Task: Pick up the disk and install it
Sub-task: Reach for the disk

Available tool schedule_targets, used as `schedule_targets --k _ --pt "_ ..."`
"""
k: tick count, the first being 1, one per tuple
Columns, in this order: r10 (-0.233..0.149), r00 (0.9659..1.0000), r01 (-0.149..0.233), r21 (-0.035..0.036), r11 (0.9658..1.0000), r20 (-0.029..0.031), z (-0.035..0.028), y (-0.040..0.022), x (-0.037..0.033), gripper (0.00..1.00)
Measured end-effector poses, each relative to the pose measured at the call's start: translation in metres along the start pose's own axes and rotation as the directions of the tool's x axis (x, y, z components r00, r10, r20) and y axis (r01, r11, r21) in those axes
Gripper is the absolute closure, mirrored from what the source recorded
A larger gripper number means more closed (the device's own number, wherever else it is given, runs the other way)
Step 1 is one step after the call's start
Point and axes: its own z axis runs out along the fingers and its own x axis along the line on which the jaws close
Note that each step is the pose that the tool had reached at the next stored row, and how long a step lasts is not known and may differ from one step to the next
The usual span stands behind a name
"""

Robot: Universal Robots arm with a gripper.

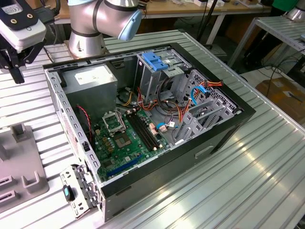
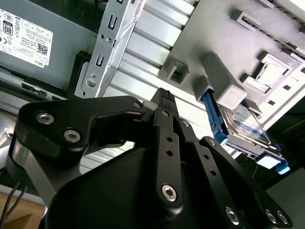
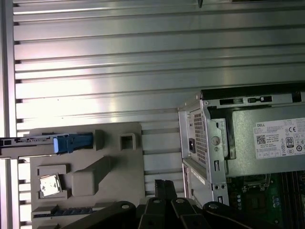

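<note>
The disk point(image 3: 33, 142) stands on edge in a slot of the grey fixture plate point(image 3: 114, 157), with its blue side rail point(image 3: 74, 142) showing. In the second wrist view the disk point(image 2: 245, 126) leans against a grey block of that plate, its blue rail towards me. My gripper point(image 1: 17, 75) hangs above the table at the exterior view's far left, beside the open computer case point(image 1: 224, 129). Its black fingers point(image 2: 164, 95) are shut together with nothing between them. My gripper point(image 3: 162, 185) is well apart from the disk.
Inside the case are a grey power-supply box point(image 1: 90, 78), a metal drive cage with a blue top point(image 1: 155, 61), a green motherboard point(image 1: 124, 138) and loose cables. A small metal bracket point(image 1: 76, 191) lies by the case's front corner. The arm's base point(image 1: 88, 33) stands behind the case.
</note>
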Motion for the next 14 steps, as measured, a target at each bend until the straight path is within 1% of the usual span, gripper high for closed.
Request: schedule_targets --k 5,7,10,14 --pt "0.000 1.0000 0.000 -0.0001 1.0000 0.0001 -0.0001 -0.0007 0.0087 0.89" --pt "0.000 1.0000 0.000 0.0000 1.0000 0.0000 -0.0002 -0.0010 0.0134 0.89" --pt "0.000 1.0000 0.000 -0.0001 1.0000 0.0001 -0.0002 -0.0017 0.0230 0.89" --pt "0.000 1.0000 0.000 -0.0001 1.0000 0.0001 -0.0003 -0.0023 0.0319 0.89"
